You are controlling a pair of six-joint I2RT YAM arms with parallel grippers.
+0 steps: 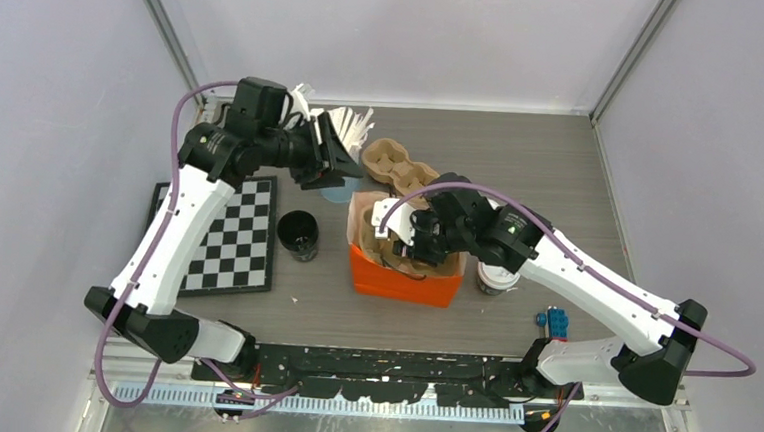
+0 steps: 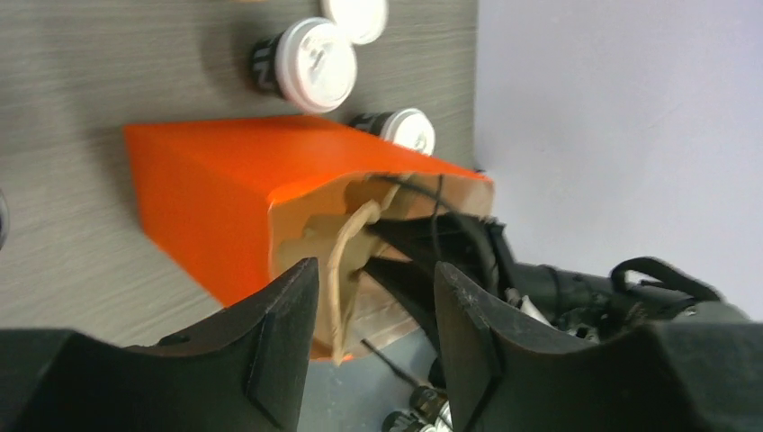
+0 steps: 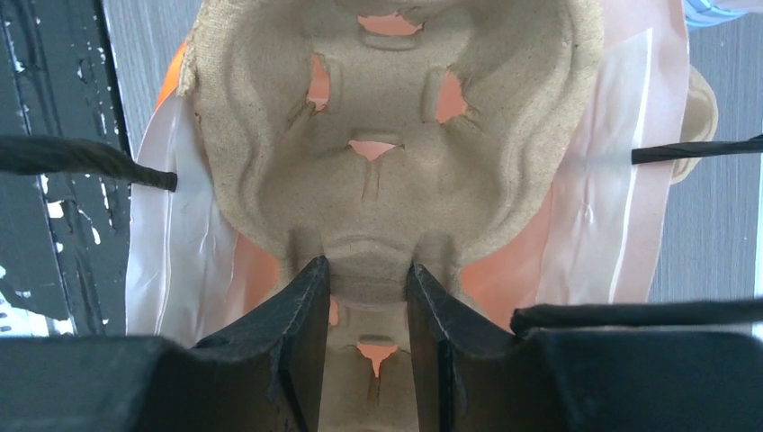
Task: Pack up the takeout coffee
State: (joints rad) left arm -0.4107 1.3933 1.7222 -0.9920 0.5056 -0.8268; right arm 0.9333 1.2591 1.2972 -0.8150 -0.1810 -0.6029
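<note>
Well beyond the left fingers [image 2: 279,346], three coffee cups [image 2: 310,63].

Orange bag [image 2: 207,198] matt paper, pale pinkish-white inside, cup carrier [image 3: 387,153] rough fibrous moulded pulp, takeout coffee lids [image 2: 315,65] smooth white plastic, surface [image 2: 90,72] matt grey wood grain

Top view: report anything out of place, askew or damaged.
A dark cup stands lidless left of the orange bag, unlike the lidded cup on its right. The pulp carrier in the right gripper has ragged cut-outs.
</note>
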